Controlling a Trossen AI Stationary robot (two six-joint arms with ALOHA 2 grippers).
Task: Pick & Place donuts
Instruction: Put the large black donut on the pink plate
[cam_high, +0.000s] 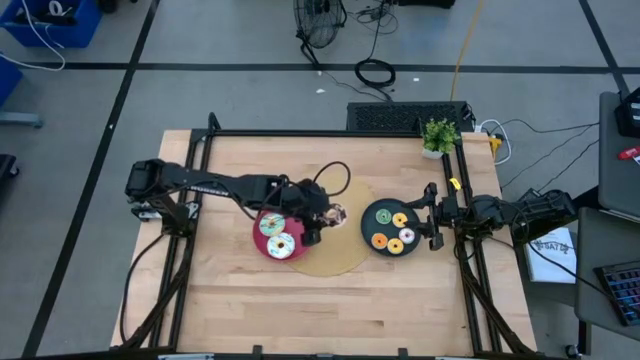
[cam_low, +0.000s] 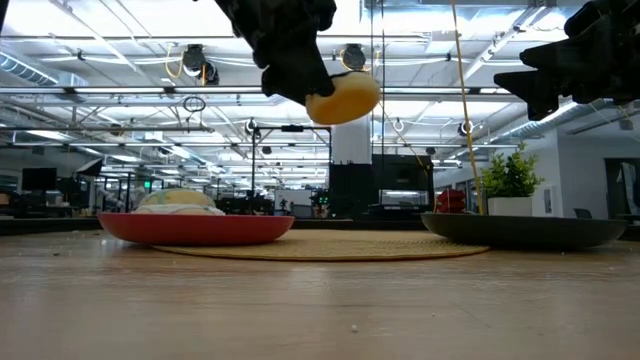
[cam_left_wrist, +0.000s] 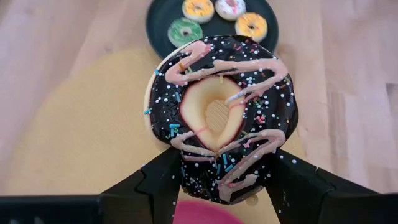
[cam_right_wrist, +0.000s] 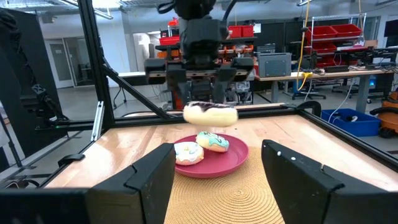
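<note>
My left gripper (cam_high: 322, 214) is shut on a chocolate-iced donut (cam_left_wrist: 224, 115) with pink drizzle and sprinkles, above the round woven mat (cam_high: 340, 255) between the two plates. The pink plate (cam_high: 262, 243) carries a teal donut (cam_high: 271, 224) and a white one (cam_high: 281, 245). The black plate (cam_high: 368, 228) holds several donuts, among them a green one (cam_high: 383, 215), a yellow one (cam_high: 400, 220) and an orange one (cam_high: 379, 240). My right gripper (cam_high: 432, 216) is open, raised at the black plate's right edge, and touches nothing. My left gripper pinches the chocolate donut between its two fingers (cam_left_wrist: 163, 186), on opposite sides of the ring's near rim (cam_left_wrist: 186, 171). It reaches from the table's left. The donut is lifted clear of the mat and lies nearly flat (cam_right_wrist: 210, 114), slightly tilted in the low view (cam_low: 343, 98).
A small potted plant (cam_high: 439, 135) stands at the table's far right corner. Black frame rails run along the table's left, far and right sides (cam_high: 330, 134). Bare wood lies along the near side (cam_high: 320, 310).
</note>
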